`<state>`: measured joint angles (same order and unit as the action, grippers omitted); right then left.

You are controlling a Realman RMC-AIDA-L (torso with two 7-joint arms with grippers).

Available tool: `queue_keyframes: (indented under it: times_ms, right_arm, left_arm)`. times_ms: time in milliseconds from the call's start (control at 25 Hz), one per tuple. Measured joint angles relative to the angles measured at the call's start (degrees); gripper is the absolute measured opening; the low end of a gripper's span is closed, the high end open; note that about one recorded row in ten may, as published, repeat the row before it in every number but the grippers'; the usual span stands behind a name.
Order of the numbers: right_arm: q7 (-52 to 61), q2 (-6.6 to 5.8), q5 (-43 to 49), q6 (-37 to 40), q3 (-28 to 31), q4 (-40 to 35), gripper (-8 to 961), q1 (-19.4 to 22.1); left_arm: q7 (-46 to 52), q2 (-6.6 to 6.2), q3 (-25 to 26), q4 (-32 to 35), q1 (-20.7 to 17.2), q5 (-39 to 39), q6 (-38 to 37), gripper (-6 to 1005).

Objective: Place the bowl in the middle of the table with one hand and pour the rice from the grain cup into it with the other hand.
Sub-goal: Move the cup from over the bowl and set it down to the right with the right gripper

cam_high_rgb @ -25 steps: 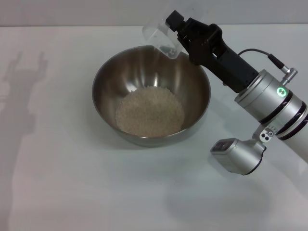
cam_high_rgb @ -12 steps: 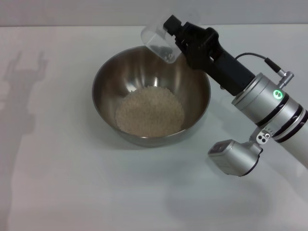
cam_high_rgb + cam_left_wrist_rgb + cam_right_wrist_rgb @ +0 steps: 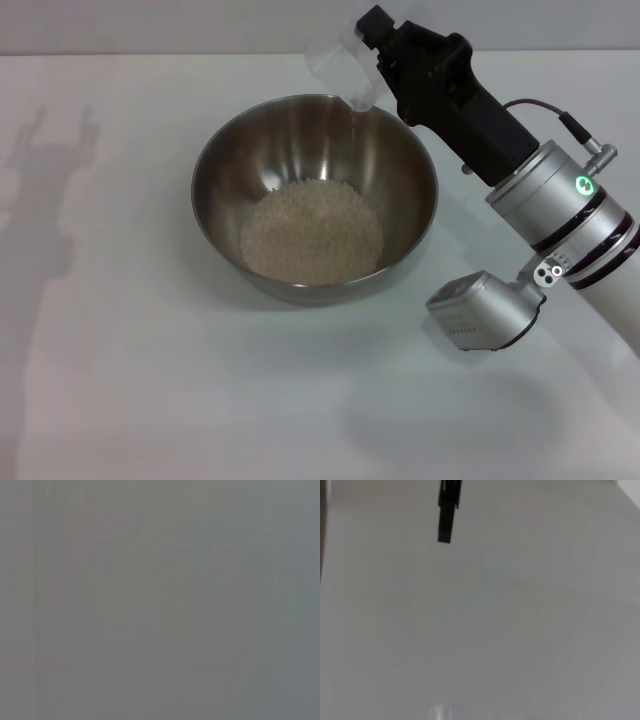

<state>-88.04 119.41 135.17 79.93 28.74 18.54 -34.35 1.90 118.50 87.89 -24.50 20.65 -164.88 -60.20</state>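
The steel bowl (image 3: 314,196) stands on the white table (image 3: 130,380) near its middle, with a round heap of off-white rice (image 3: 311,233) in its bottom. My right gripper (image 3: 368,52) is shut on the clear grain cup (image 3: 341,64). It holds the cup tilted in the air just above the bowl's far right rim. No grains show in the cup. In the right wrist view one black finger (image 3: 448,511) stands over bare table. The left gripper is out of view, and the left wrist view is plain grey.
The right arm (image 3: 545,200) reaches in from the right edge, with its wrist camera (image 3: 483,312) hanging over the table right of the bowl. An arm's shadow (image 3: 40,190) lies on the table's left side.
The right gripper has moved the grain cup a little, still just above the bowl's rim. The bowl and the rice have stayed where they were.
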Motion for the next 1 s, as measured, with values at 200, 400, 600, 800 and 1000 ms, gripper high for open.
queue_keyframes:
  times_ms: [200,400,600,800,1000]
  right_arm:
    - [4.3,0.13,-3.9,-0.1,1.1,3.9,44,1.4]
    - [9.1,0.24,-5.4,-0.3,2.2,5.4,47,2.9]
    - [16.5,0.25,-6.5,-0.3,5.3,8.2,51,5.4]
    - [23.4,0.24,-12.1,-0.2,6.1,9.6,54,7.0]
    - [30.5,0.26,-17.9,0.2,6.1,11.0,58,8.1]
  left_arm:
    - [0.1,0.07,0.0,-0.1,0.0,0.0,0.0,591]
    - [0.1,0.07,0.0,-0.3,0.0,0.0,0.0,590]
    - [0.1,0.06,0.0,-0.4,0.1,0.0,0.0,590]
    - [0.1,0.06,-0.1,-0.6,0.0,0.0,-0.1,591]
    - [0.2,0.06,-0.2,-0.7,0.0,0.0,-0.5,591]
